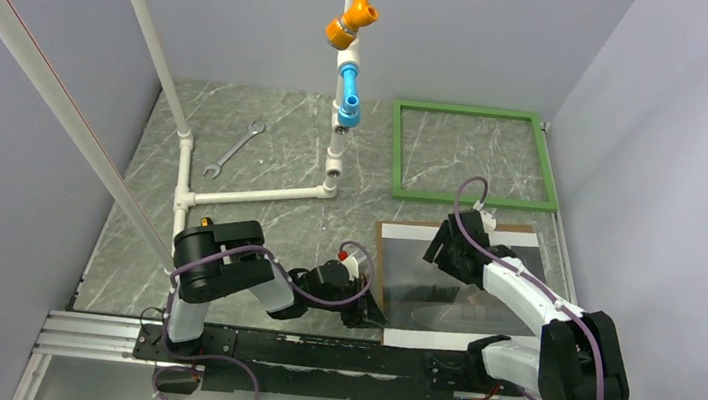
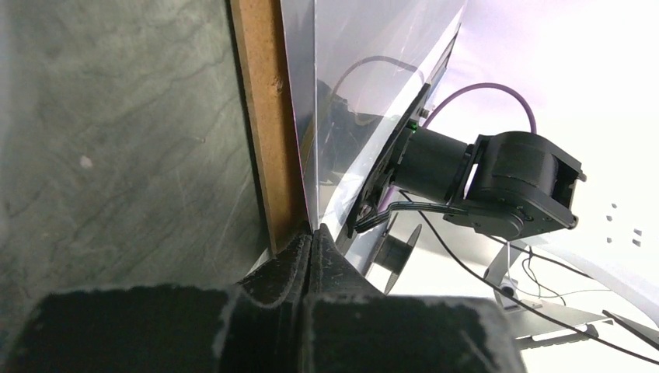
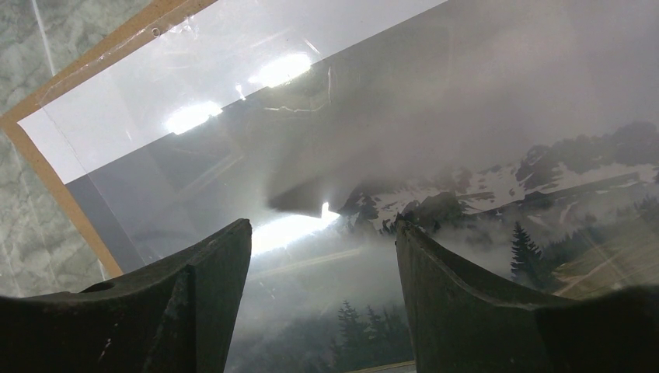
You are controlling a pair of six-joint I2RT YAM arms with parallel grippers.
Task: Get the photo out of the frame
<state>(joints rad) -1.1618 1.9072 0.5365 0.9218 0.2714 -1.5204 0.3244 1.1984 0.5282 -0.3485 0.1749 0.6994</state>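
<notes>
Just below the right gripper (image 3: 322, 227), with tips held wide apart: photo (image 3: 482, 116), flat on backing (image 2: 264, 116) under a glossy clear sheet (image 3: 233, 85). At photo's left edge, left gripper (image 2: 311, 233) with fingers pressed together against the sheet edge; unclear whether pinching anything. Well beyond both grippers: frame (image 1: 480, 115), flat.

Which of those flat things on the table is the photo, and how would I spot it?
Find the green frame lying empty at the far right of the marble table. Just on the near side of it lies a brown backing board; the photo is the sheet lying on it. It alone shows a grey, misty mountain scene with white borders.
</notes>
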